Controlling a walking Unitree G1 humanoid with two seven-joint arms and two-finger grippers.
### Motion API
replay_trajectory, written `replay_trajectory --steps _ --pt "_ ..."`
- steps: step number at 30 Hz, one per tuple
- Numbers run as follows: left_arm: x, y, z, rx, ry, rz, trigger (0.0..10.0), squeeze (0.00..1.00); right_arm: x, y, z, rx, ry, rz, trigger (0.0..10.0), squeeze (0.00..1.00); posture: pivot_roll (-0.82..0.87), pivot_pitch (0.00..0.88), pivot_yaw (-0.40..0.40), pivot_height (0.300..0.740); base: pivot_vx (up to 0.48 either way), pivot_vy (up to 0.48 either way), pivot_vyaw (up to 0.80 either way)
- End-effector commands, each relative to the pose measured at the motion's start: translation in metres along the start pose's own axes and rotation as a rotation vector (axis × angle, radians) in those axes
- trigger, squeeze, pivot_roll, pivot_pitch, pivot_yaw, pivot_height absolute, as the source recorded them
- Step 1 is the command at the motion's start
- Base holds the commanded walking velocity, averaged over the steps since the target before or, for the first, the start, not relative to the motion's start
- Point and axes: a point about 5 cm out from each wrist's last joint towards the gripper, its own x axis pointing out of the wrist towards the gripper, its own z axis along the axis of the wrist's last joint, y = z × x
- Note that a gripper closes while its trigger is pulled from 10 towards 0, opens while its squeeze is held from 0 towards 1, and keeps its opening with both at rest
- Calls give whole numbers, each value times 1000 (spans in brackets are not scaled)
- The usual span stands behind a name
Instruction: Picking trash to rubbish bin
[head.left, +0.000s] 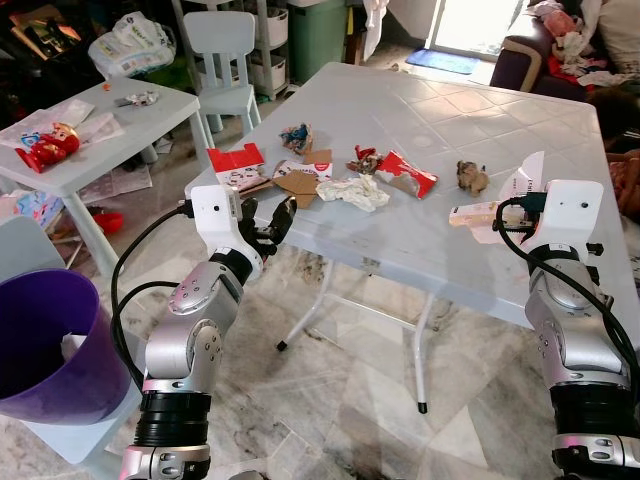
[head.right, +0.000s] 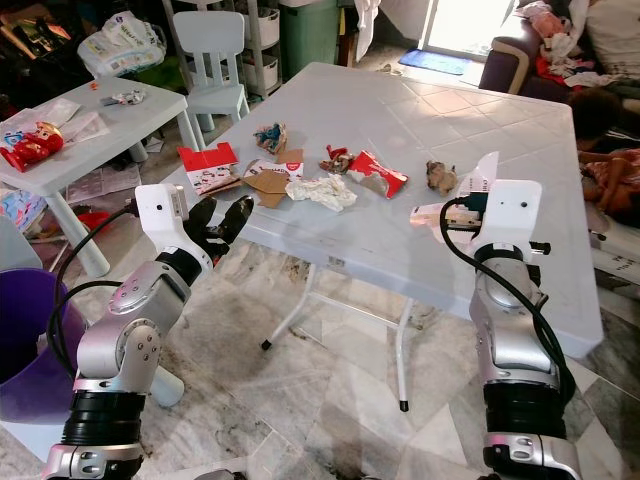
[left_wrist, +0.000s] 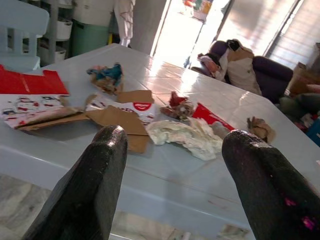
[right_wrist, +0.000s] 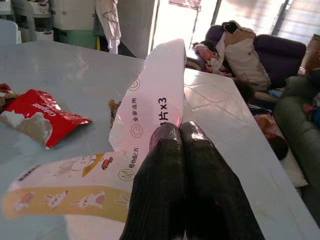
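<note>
Pale grey and tiled in pattern, the plastic surface (head.left: 470, 130) stands on marble flooring, with a small white table (head.left: 120, 125) and child's chair (head.left: 225, 60) beyond on my left. My right hand (right_wrist: 182, 150) is pinched closed on a white wrapper (right_wrist: 150, 107) printed with rabbits and a yellow band, held at the near edge of the surface. My left hand (left_wrist: 172, 150) hangs with fingers spread apart at the opposite near corner. Ahead lie brown cardboard (head.left: 298, 185), crumpled tissue (head.left: 355, 192) and a red packet (head.left: 405, 175). Beside my left arm stands the purple bin (head.left: 50, 340)
</note>
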Motion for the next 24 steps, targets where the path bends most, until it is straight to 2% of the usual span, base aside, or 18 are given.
replay_trajectory --steps 1,24 --pt "-1 -1 0 12 1 -11 10000 0 0 0 6 2 -23 3 10000 0 50 72 -20 740 398 0 0" --pt "-1 -5 -5 11 26 -39 10000 0 0 3 9 -12 -41 16 10000 0 47 73 -21 740 457 0 0"
